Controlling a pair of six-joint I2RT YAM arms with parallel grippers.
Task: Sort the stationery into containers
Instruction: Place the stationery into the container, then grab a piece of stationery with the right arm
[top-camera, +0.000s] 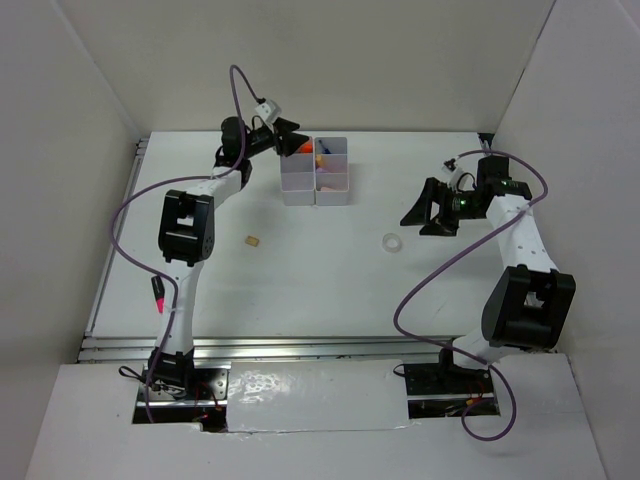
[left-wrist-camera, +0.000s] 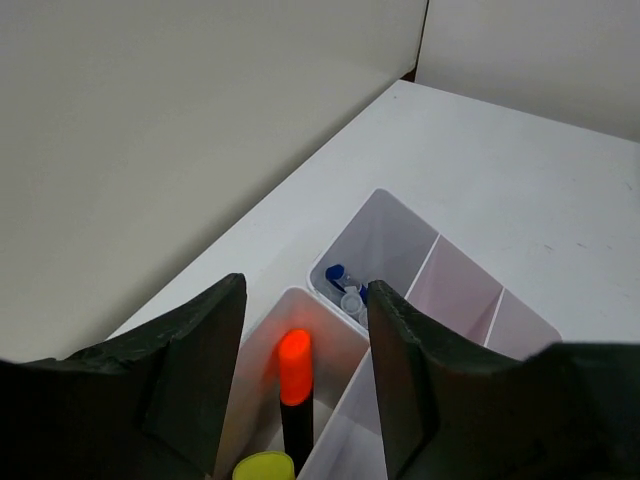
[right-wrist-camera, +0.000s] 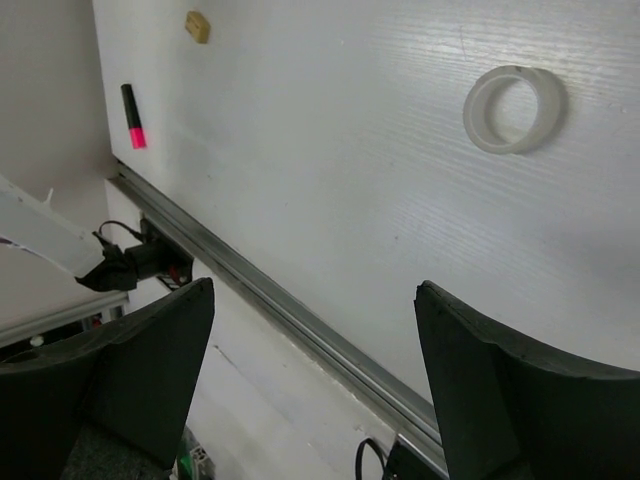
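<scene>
The orange-and-black highlighter (left-wrist-camera: 293, 385) stands on end in a corner compartment of the white containers (left-wrist-camera: 385, 235) at the far side of the table (left-wrist-camera: 500, 150). Its orange end is up and its black barrel runs down into the bin, so its long axis is close to vertical. A yellow-capped highlighter (left-wrist-camera: 265, 466) shares that compartment, and blue pens (left-wrist-camera: 345, 290) sit in the next one. The left end effector (left-wrist-camera: 306, 283) hovers right over the orange one with its jaws partly spread. There is a gap on either side of the barrel, so it grips nothing. To finish this drop cleanly, it looks best to widen a touch more and lift straight up along the highlighter's axis before swinging away, so that neither finger tips the barrel or catches the bin wall. Well apart, the right end effector (right-wrist-camera: 312, 288) hangs wide open and empty above the table, with the clear tape ring (right-wrist-camera: 515, 108) near it. The tan eraser (right-wrist-camera: 197, 25) and pink marker (right-wrist-camera: 132, 115) lie further off, unsorted.
</scene>
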